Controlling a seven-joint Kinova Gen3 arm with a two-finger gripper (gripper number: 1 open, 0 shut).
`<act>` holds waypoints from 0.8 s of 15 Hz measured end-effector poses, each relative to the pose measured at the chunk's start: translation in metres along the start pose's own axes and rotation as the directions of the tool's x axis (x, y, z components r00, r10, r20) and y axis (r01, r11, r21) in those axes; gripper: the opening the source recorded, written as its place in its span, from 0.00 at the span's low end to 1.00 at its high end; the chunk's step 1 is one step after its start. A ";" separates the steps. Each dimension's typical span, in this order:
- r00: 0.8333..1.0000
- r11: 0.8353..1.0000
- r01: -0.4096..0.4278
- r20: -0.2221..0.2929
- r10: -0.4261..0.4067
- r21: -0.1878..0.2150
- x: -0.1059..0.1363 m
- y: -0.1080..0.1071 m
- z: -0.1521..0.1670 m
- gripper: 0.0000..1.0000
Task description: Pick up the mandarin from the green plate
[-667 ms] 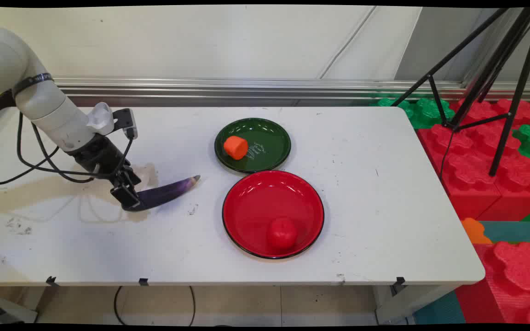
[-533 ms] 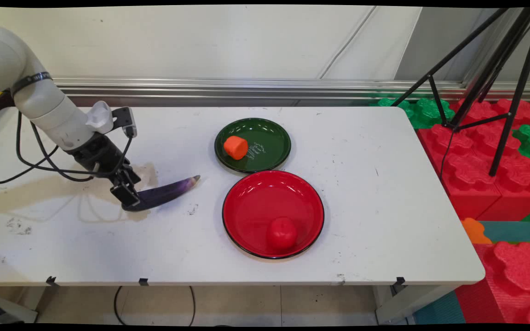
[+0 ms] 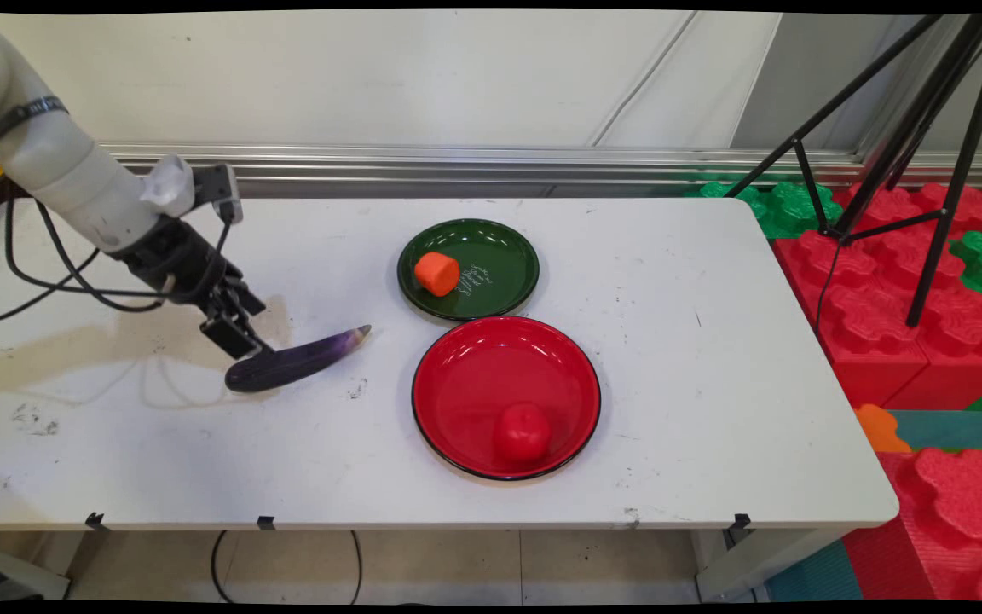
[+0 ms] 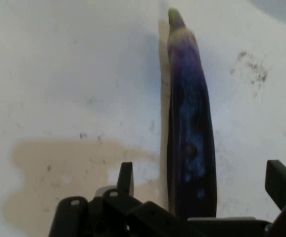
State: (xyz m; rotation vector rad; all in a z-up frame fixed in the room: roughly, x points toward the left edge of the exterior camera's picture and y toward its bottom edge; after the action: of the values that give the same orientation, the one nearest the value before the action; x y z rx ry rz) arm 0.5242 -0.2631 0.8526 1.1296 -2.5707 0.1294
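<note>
Hand [image 3: 239, 341]: fingers spread wide, holding nothing. In the hand view one fingertip [image 4: 126, 177] stands to one side of the eggplant and the other at the picture's far edge, with clear gaps between them and the eggplant.
Hand position: just above the blunt end of the eggplant [image 3: 291, 362], tilted down towards it from the upper left. Contact cannot be confirmed; the main view suggests a small gap.
Eggplant: lies flat on the worktop [image 3: 713, 384], left of both plates, its pointed tip towards the green plate. It borders the arm's tan shadow [image 4: 59, 168] on the worktop.
Green plate [image 3: 508, 286]: carries an orange piece [image 3: 436, 273] at its left side.
Red plate [image 3: 474, 375]: touches or nearly touches the green plate's near edge; holds a red tomato-like item [image 3: 522, 432] towards its near rim.
Step in hand: none can be stated.
</note>
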 end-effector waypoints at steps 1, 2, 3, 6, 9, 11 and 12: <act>1.000 1.000 -0.009 -0.016 0.009 0.003 0.003 0.000 -0.006 1.00; 1.000 1.000 -0.015 -0.027 0.016 0.006 0.005 0.000 -0.010 1.00; 0.999 1.000 -0.026 -0.042 0.026 0.009 0.007 -0.001 -0.016 1.00; 0.996 0.999 -0.048 -0.078 0.050 0.017 0.015 -0.003 -0.029 1.00; 0.990 0.997 -0.078 -0.117 0.081 0.026 0.027 -0.007 -0.040 1.00; 0.983 0.994 -0.105 -0.147 0.109 0.034 0.039 -0.011 -0.046 1.00; 0.979 0.992 -0.121 -0.163 0.126 0.038 0.047 -0.013 -0.048 1.00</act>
State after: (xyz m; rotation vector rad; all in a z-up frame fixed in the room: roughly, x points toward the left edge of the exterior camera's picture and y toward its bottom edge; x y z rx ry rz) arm 0.5165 -0.2949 0.9125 0.9266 -2.4963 0.2779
